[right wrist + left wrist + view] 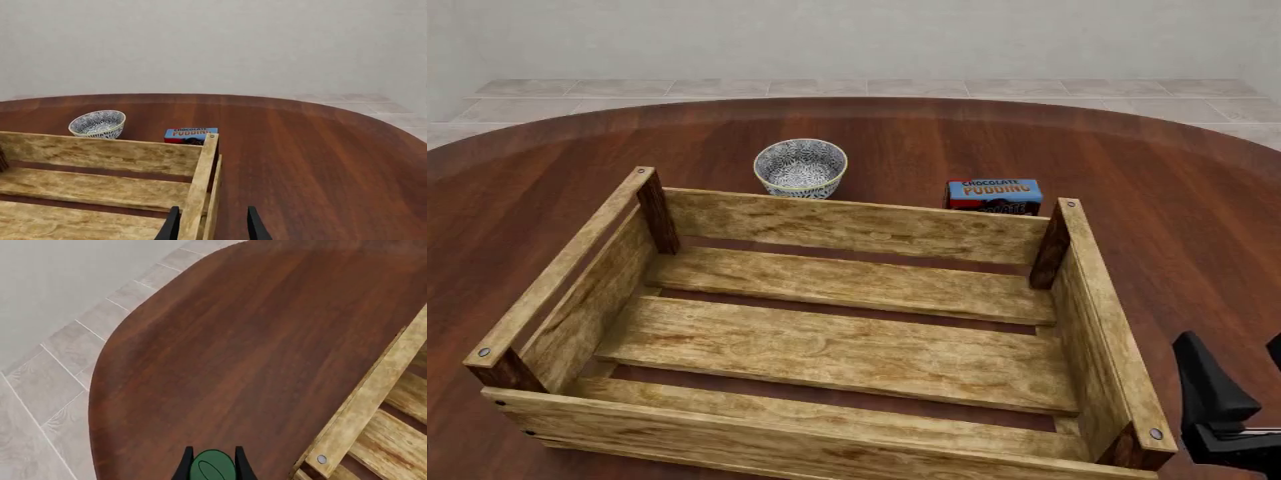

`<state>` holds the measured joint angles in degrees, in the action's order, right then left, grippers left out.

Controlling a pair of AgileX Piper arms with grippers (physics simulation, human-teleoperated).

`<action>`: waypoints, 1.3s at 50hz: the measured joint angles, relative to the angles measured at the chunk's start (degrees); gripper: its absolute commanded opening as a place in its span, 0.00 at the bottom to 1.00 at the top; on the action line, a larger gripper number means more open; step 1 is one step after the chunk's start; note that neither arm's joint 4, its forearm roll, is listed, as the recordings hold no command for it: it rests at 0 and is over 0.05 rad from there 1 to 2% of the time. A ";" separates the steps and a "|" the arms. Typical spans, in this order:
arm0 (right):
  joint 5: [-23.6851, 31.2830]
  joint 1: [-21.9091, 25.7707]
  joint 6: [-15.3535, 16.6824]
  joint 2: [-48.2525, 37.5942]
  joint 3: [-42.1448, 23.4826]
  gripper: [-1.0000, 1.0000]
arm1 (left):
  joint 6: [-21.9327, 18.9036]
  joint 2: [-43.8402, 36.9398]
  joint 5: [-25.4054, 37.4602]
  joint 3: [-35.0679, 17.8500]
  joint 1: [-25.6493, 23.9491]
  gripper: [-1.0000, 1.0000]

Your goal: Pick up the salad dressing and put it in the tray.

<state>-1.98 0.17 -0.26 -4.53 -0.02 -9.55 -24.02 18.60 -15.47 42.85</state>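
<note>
Front view shows a big rounded dark-wood table (1174,190) with a reddish grain, sitting on a pale tiled floor (854,88) with a plain light wall (854,35) behind it. Taking up most of the table's near half is the tray (827,222), a light-wood slatted crate with dark corner posts, and you can see the table through the gaps between its floor slats. Just past its far wall there's a small patterned white bowl (801,166) toward the far-left corner of the crate, and a blue chocolate pudding box (996,194) toward the far-right corner, partly hidden by that wall. Both sit close behind the crate and well apart from each other.

The right gripper (1228,400) is down at the table's near right edge, just outside the crate's right wall. From its wrist cam the right gripper's fingers (172,225) stand apart with nothing between them, lined up over that right wall's top rail.

Left wrist cam is where the salad dressing (212,466) turns up: only its dark green cap shows, pinched between the two dark fingers of the left gripper (212,467). It's over bare table, with a crate corner off to one side. Neither the bottle nor that gripper shows in the front view.
</note>
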 measured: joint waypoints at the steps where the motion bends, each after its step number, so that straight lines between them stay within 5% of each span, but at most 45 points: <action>1: 0.00 0.00 0.00 0.00 0.00 1.00 | -0.04 0.06 0.20 -0.35 -0.21 0.00; 42: 0.19 -0.09 -0.08 0.28 -0.01 1.00 | -0.09 -1.62 6.03 -18.83 -8.10 0.00; 65: 0.19 -0.24 -0.25 0.32 -0.01 1.00 | -1.26 -3.48 7.58 -30.26 -17.14 0.00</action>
<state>-1.79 -0.07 -0.51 -4.21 -0.03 -10.81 -27.50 26.18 -45.74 25.71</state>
